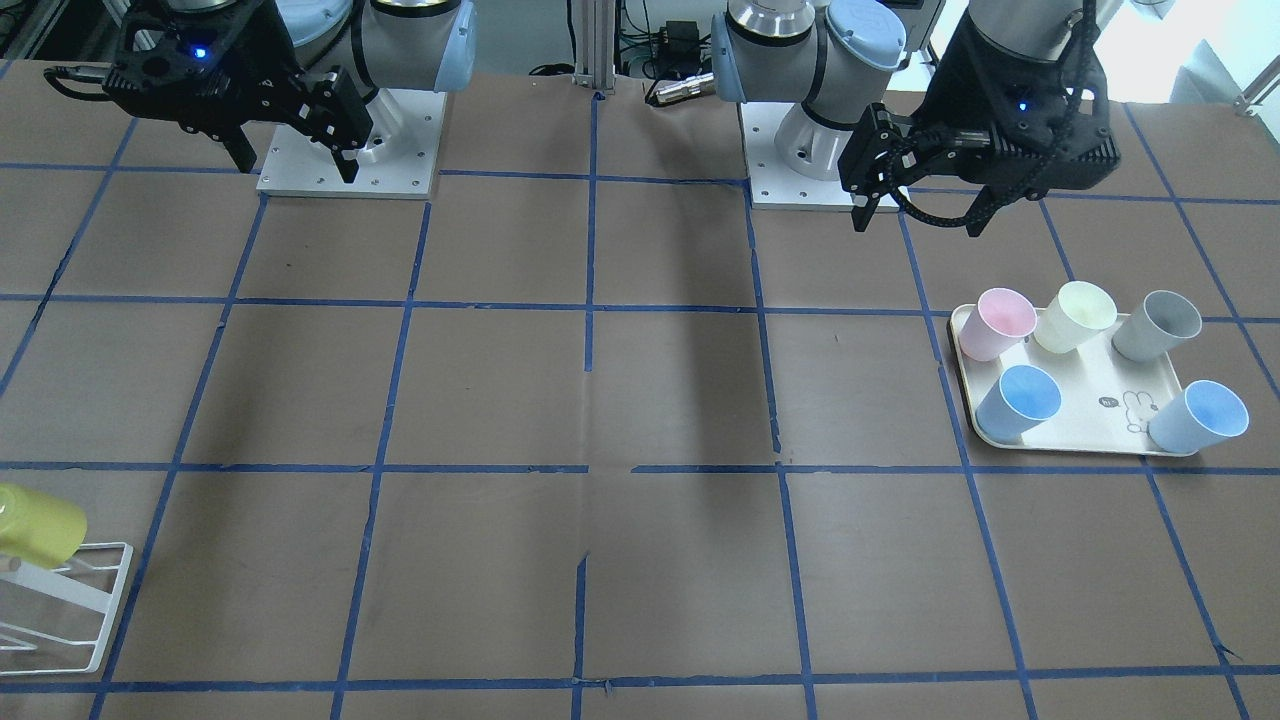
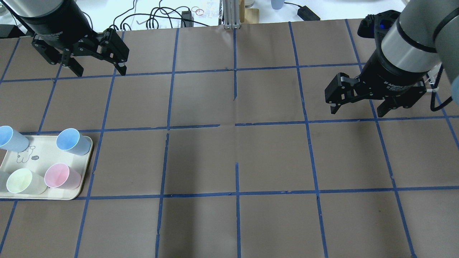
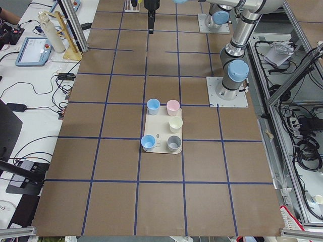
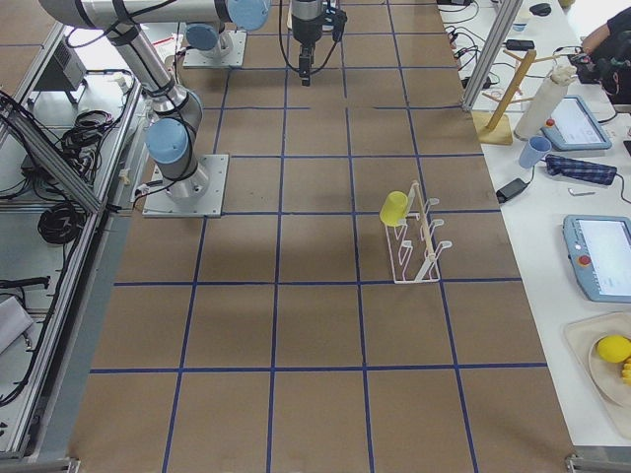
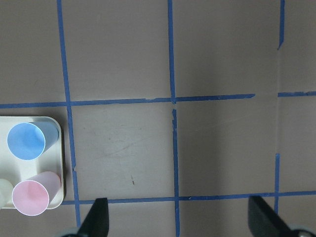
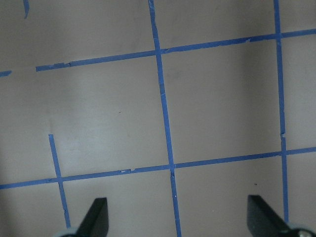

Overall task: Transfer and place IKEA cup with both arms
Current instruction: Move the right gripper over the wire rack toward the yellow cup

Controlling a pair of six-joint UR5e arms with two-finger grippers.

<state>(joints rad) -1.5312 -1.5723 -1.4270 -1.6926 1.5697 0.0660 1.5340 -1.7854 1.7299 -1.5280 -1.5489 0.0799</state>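
- Bright yellow tapered plastic IKEA cup (image 1: 40, 527): hangs tilted on a white wire rack (image 1: 95, 600) at the table's edge on the robot's right; untouched.
- Right gripper (image 1: 297, 165): fingers apart, empty, raised, well apart from the cup.
- Left gripper (image 2: 99, 71): fingers apart, empty, raised.
- Step, as judged: opening stage; the next move calls for the right gripper to reach the rack and close on the cup.
- Cream rectangular tray (image 1: 1090, 430), on the robot's left: holds a pink cup (image 1: 1003, 320), a pale cream-yellow cup (image 1: 1075, 315), a grey cup (image 1: 1160, 325) and two light blue cups (image 1: 1020, 400), all upright.

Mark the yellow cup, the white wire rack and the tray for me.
yellow cup (image 1: 40, 525): exterior front-facing view, on its side wall.
white wire rack (image 1: 62, 588): exterior front-facing view, on its slanted bar.
tray (image 1: 1090, 378): exterior front-facing view, on its bare floor between the cups.
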